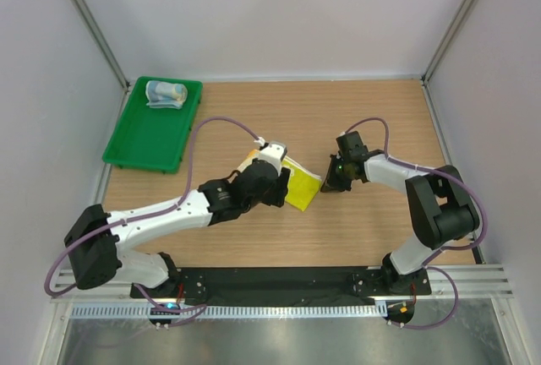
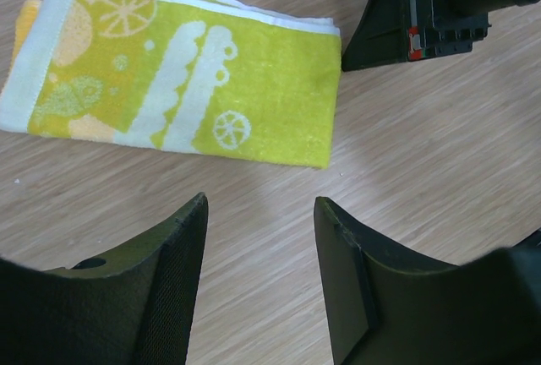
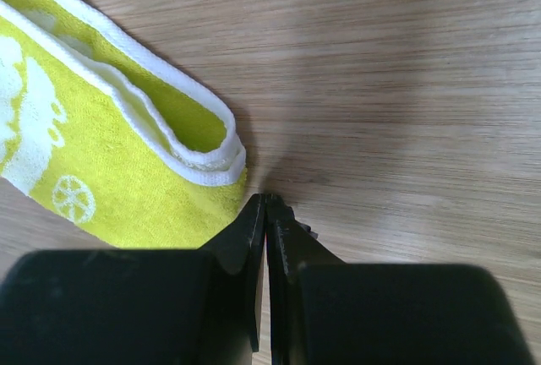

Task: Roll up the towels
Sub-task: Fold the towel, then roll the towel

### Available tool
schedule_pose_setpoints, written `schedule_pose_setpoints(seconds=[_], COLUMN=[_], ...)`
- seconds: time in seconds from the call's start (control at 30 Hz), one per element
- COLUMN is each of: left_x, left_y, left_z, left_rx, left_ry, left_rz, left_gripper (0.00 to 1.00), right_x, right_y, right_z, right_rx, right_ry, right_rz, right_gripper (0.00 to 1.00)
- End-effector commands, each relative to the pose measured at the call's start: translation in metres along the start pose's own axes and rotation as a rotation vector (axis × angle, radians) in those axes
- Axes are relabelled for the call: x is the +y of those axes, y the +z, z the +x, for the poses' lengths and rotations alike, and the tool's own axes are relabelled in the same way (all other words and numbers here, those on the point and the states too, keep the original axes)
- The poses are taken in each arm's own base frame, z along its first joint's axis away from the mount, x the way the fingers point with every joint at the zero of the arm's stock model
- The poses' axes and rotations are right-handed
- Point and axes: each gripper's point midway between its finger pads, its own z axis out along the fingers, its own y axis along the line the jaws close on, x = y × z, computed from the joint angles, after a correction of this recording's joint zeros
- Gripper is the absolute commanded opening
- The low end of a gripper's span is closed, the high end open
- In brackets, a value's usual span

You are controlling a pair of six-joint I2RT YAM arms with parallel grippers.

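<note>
- Top external view: yellow towel lies folded on the table between both grippers; blue towel sits rolled in the tray.
- Left gripper gapes, just beside the yellow towel.
- Right gripper is clenched, tips at its corner.

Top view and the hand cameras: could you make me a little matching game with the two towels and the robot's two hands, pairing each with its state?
Things:
1. blue towel
2. yellow-green towel
3. left hand
4. right hand

States:
A. open above bare wood
B. rolled up in the green tray
C. shut, tips by a towel corner
D. folded flat on the table

Pairs: 1-B, 2-D, 3-A, 4-C
</note>
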Motion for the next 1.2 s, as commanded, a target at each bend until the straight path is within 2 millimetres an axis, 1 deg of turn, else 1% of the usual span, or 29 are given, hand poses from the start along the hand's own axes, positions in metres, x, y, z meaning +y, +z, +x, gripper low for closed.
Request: schedule_pose_setpoints(seconds=[0.0, 0.03, 0.07, 0.1, 0.13, 0.17, 0.2, 0.23, 0.27, 0.3, 0.33, 0.37, 0.4, 0.43, 0.47, 0.5, 0.53, 0.57, 0.63, 0.67, 0.73, 0.83, 1.0, 1.03, 1.1, 1.17], left_x=[-0.010, -0.013, -0.015, -0.015, -0.016, -0.018, -0.020, -0.020, -0.022, -0.028, -0.028, -0.036, -0.042, -0.044, -0.051, -0.057, -0.059, -0.061, -0.068, -0.068, -0.070, -0.069, -0.069, -0.069, -0.071, -0.068], left_y=[0.006, 0.007, 0.009, 0.014, 0.017, 0.019, 0.023, 0.031, 0.035, 0.037, 0.045, 0.045, 0.047, 0.054, 0.055, 0.058, 0.065, 0.068, 0.072, 0.076, 0.079, 0.087, 0.095, 0.097, 0.101, 0.105], left_z=[-0.013, -0.009, -0.012, -0.007, -0.006, -0.004, -0.005, 0.003, 0.007, 0.006, 0.015, 0.019, 0.018, 0.026, 0.030, 0.029, 0.038, 0.042, 0.046, 0.052, 0.055, 0.061, 0.064, 0.068, 0.066, 0.069], left_rx=[-0.045, -0.033, -0.038, -0.023, -0.019, -0.010, -0.006, 0.015, 0.026, 0.025, 0.048, 0.051, 0.047, 0.064, 0.067, 0.067, 0.089, 0.099, 0.109, 0.123, 0.128, 0.136, 0.138, 0.147, 0.141, 0.146], left_ry=[0.050, 0.080, 0.086, 0.105, 0.120, 0.134, 0.144, 0.170, 0.187, 0.197, 0.220, 0.248, 0.263, 0.286, 0.312, 0.319, 0.335, 0.345, 0.354, 0.359, 0.366, 0.378, 0.395, 0.399, 0.401, 0.412], left_rz=[-0.030, -0.037, -0.042, -0.053, -0.057, -0.057, -0.058, -0.073, -0.076, -0.070, -0.081, -0.072, -0.066, -0.080, -0.069, -0.060, -0.060, -0.057, -0.037, -0.038, -0.035, -0.049, -0.061, -0.058, -0.060, -0.081], left_gripper=[0.54, 0.54, 0.54, 0.55, 0.55, 0.56, 0.57, 0.57, 0.58, 0.58, 0.58, 0.58, 0.58, 0.58, 0.58, 0.58, 0.58, 0.58, 0.58, 0.58, 0.58, 0.58, 0.55, 0.55, 0.53, 0.51], right_x=[0.001, 0.001, 0.002, 0.003, 0.001, -0.002, -0.005, -0.005, -0.007, -0.010, -0.010, -0.014, -0.015, -0.016, -0.019, -0.019, -0.021, -0.022, -0.025, -0.026, -0.031, -0.032, -0.025, -0.023, -0.022, -0.022], right_y=[0.001, -0.001, -0.003, -0.008, -0.012, -0.016, -0.019, -0.026, -0.030, -0.034, -0.040, -0.043, -0.046, -0.051, -0.053, -0.055, -0.058, -0.060, -0.063, -0.065, -0.065, -0.067, -0.070, -0.070, -0.070, -0.069], right_z=[-0.006, -0.006, -0.008, -0.010, -0.010, -0.014, -0.016, -0.016, -0.019, -0.021, -0.023, -0.023, -0.023, -0.024, -0.025, -0.025, -0.024, -0.025, -0.025, -0.024, -0.021, -0.020, -0.020, -0.021, -0.020, -0.019], right_rx=[-0.021, -0.019, -0.026, -0.039, -0.041, -0.063, -0.072, -0.082, -0.096, -0.109, -0.122, -0.127, -0.132, -0.140, -0.143, -0.148, -0.148, -0.153, -0.155, -0.156, -0.146, -0.149, -0.151, -0.151, -0.144, -0.142], right_ry=[-0.026, -0.028, -0.031, -0.036, -0.036, -0.041, -0.042, -0.042, -0.039, -0.038, -0.036, -0.028, -0.026, -0.021, -0.011, -0.006, -0.003, 0.000, 0.006, 0.002, 0.011, 0.015, 0.026, 0.025, 0.024, 0.024], right_rz=[-0.006, -0.005, -0.006, -0.005, 0.007, 0.035, 0.051, 0.059, 0.070, 0.083, 0.086, 0.094, 0.093, 0.089, 0.089, 0.086, 0.086, 0.084, 0.081, 0.083, 0.090, 0.079, 0.044, 0.034, 0.031, 0.031], right_gripper=[0.09, 0.09, 0.09, 0.09, 0.11, 0.16, 0.23, 0.47, 0.56, 0.64, 0.74, 0.75, 0.76, 0.77, 0.77, 0.77, 0.77, 0.77, 0.77, 0.77, 0.77, 0.77, 0.77, 0.77, 0.77, 0.77])
